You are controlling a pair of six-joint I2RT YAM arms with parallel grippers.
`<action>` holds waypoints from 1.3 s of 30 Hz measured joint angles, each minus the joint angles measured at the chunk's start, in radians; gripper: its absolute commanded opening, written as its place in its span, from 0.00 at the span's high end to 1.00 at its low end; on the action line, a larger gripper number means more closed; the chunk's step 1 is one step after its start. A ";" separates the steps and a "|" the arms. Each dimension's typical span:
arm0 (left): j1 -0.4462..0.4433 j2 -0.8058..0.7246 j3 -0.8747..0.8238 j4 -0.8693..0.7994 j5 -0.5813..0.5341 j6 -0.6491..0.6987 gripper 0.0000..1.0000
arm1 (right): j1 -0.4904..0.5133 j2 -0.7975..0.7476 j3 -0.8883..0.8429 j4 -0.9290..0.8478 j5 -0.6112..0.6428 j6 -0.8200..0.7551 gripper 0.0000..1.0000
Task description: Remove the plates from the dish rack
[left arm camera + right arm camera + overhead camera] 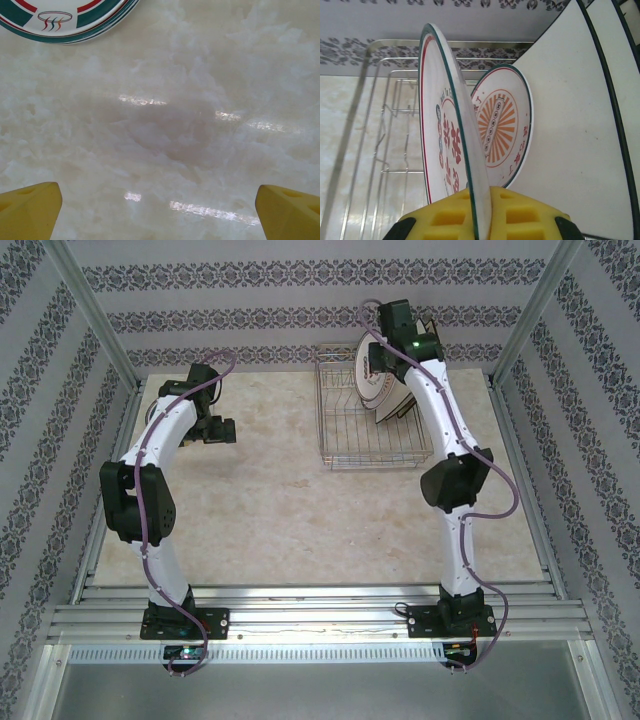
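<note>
Glossy cream marbled tabletop [300, 510] enclosed on three sides by white walls [250, 300] with dark floral bands, with silver aluminium corner posts [95, 315] and ribbed aluminium rails [320, 608] along the near edge.

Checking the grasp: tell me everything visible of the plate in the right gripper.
The plate is round, white and glossy like ceramic, with a green rim, a thin red ring and red lettering. It stands upright, edge toward the wrist camera, over the dish rack. The right gripper is shut on its near rim, yellow pads either side.
</note>
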 measured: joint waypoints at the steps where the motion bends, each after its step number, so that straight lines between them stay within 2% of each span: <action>1: 0.000 0.000 0.001 0.000 0.000 0.000 0.00 | 0.000 -0.013 -0.010 0.001 -0.016 0.002 1.00; 6: 0.000 0.000 0.008 0.000 0.000 0.000 0.00 | -0.014 -0.080 -0.086 0.009 -0.163 0.027 1.00; 10: 0.000 0.000 0.013 0.000 0.000 0.000 0.00 | -0.047 -0.160 -0.253 0.075 -0.384 0.078 1.00; 15: 0.000 0.000 0.013 0.000 0.001 0.000 0.00 | -0.102 -0.254 -0.532 0.274 -0.695 0.196 1.00; 21: 0.000 0.000 0.013 0.000 0.021 0.000 0.00 | -0.119 -0.338 -0.830 0.517 -0.905 0.303 1.00; 26: 0.000 0.000 0.013 0.002 0.045 0.000 0.00 | -0.114 -0.406 -1.044 0.690 -0.994 0.390 1.00; 33: 0.000 0.000 0.011 0.016 0.095 0.000 0.00 | -0.113 -0.422 -1.137 0.797 -1.014 0.429 1.00; 35: 0.000 -0.005 -0.004 0.045 0.138 0.000 0.00 | -0.113 -0.422 -1.145 0.808 -1.014 0.432 1.00; 39: 0.000 -0.050 -0.098 0.148 0.296 0.004 0.00 | -0.112 -0.422 -1.146 0.826 -1.014 0.439 1.00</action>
